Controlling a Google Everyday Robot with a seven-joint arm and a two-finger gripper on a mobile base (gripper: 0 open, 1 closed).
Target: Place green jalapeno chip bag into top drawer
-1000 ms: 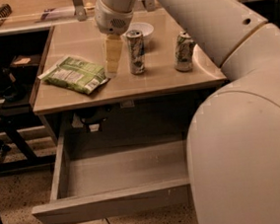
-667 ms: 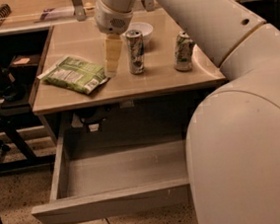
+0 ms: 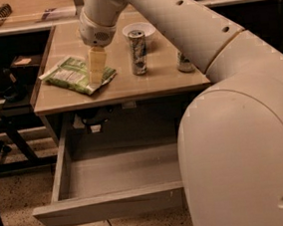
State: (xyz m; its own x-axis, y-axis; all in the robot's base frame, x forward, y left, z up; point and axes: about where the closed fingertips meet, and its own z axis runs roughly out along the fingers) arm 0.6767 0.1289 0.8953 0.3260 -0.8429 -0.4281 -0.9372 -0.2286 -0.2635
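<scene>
The green jalapeno chip bag lies flat on the left part of the wooden table. My gripper points down at a slant from the arm and reaches the bag's right end, covering part of it. I cannot tell whether it touches the bag. The top drawer is pulled open under the table's front edge, with a smooth grey inside and nothing in it. Its flat front panel faces me. My arm's large pale body hides the drawer's right side.
A silvery drink can stands just right of the gripper, with a white bowl behind it. A second can is half hidden by my arm. A dark chair and frame stand left of the table.
The gripper has moved left from beside the drink can and lower, onto the right end of the chip bag. The view has not shifted, so the table sits where it was.
</scene>
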